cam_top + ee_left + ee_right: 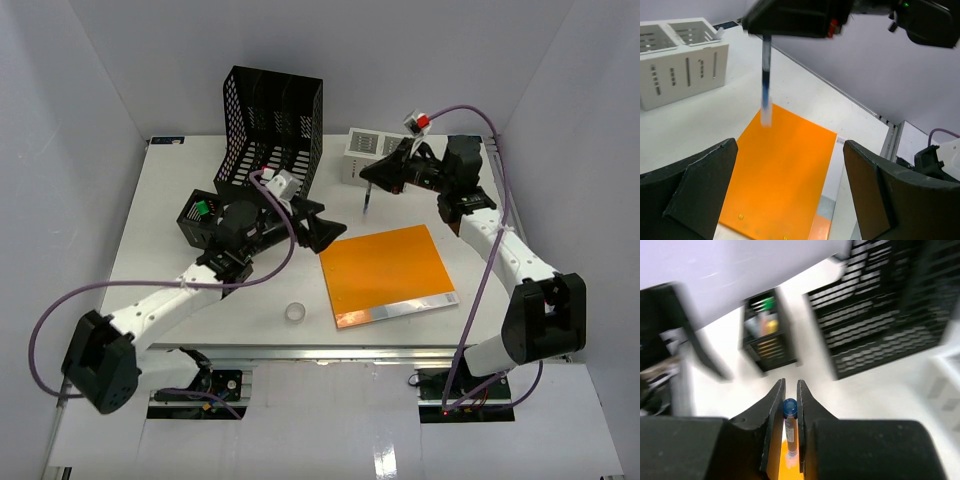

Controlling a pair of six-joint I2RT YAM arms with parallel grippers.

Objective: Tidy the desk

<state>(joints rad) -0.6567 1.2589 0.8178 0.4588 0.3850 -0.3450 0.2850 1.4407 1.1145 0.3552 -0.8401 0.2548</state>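
Note:
The white desk (200, 300) holds an orange book (388, 272) right of centre. My right gripper (376, 180) is shut on a blue-capped pen (368, 197) that hangs down above the desk, near the book's far edge. In the right wrist view the pen (790, 415) sits between the closed fingers (774, 405). My left gripper (325, 232) is open and empty, just left of the book. In the left wrist view its fingers (695, 195) frame the orange book (782, 170), with the pen (766, 80) hanging beyond.
A black mesh file rack (270, 125) stands at the back. A white slotted organizer (365, 155) stands at the back right. A small black holder (203, 218) with coloured items sits left. A small clear tape roll (295, 313) lies near the front edge.

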